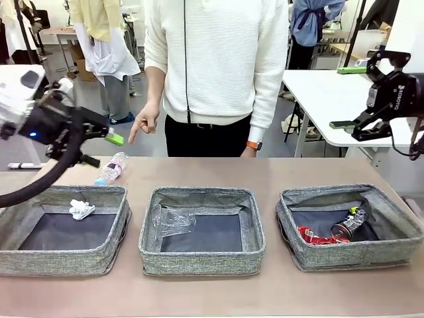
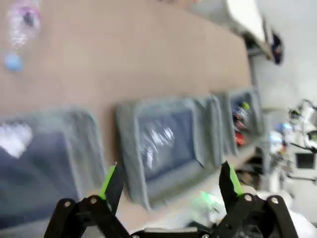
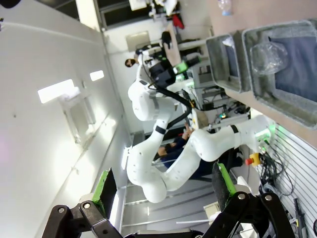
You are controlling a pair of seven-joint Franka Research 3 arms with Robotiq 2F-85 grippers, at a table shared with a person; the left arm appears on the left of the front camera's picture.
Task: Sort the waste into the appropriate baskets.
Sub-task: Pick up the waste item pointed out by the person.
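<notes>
Nearest the camera in the front view, three baskets sit in a row across the lower half of the frame with bare table between them. The left basket (image 1: 63, 228) holds a tissue wad (image 1: 81, 209) near its far edge. The middle basket (image 1: 202, 228) holds a clear crumpled bottle (image 1: 171, 222) at its left side, leaning against the left wall. The right basket (image 1: 350, 225) holds a red can (image 1: 315, 236) lying flat, long axis running left to right, and a dark can (image 1: 350, 222) tilted from lower left to upper right, the two touching.

Beyond the left basket, at middle left of the frame, a second bottle (image 1: 111, 168) lies on the table, blue cap toward the near left, long axis slanting to upper right. Open tabletop stretches to its right along the far edge.

The left gripper (image 1: 99, 142) hovers nearer the camera than that bottle, jaws spread and empty. The right gripper (image 1: 348, 112) hangs high at the upper right, jaws apart, empty.

A person's hand (image 1: 144, 123) points down beyond the far edge.
</notes>
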